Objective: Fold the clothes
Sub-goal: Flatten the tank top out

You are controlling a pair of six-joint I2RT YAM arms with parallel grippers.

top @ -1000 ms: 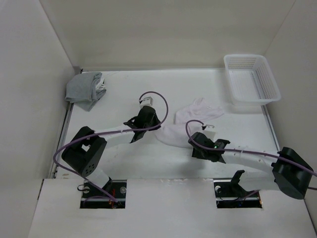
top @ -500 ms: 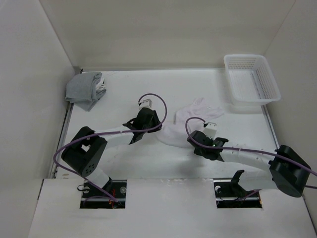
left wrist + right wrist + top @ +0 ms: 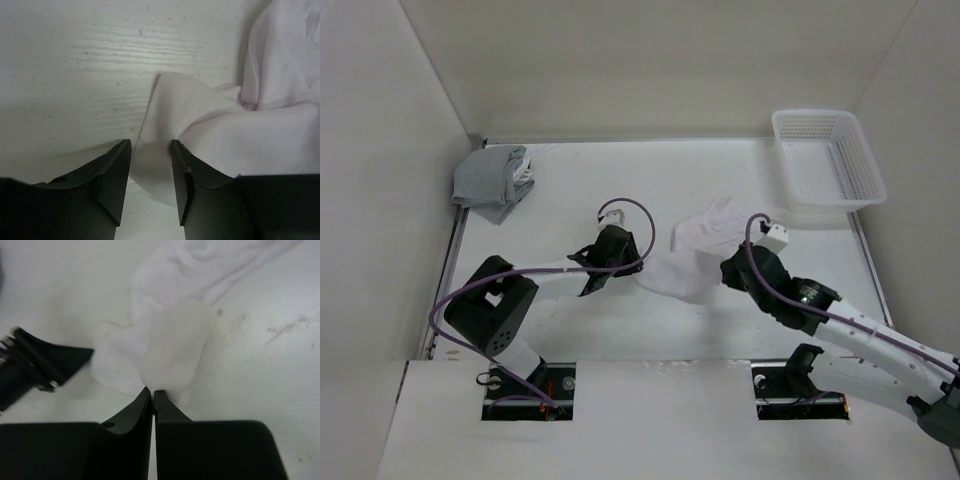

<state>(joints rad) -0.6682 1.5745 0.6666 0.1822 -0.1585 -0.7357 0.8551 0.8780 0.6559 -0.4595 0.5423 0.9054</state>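
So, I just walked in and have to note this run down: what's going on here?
Two robot arms are working on a white garment in the middle of the table. The right pincer is shut on a pinch of its fabric. The left pincer is open, with a corner of fabric between its fingers. The garment is crumpled, not yet folded. A grey cloth bundle sits far left, a white basket far right.

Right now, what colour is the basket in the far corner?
The basket is plain white, with mesh sides. The top view shows it best.
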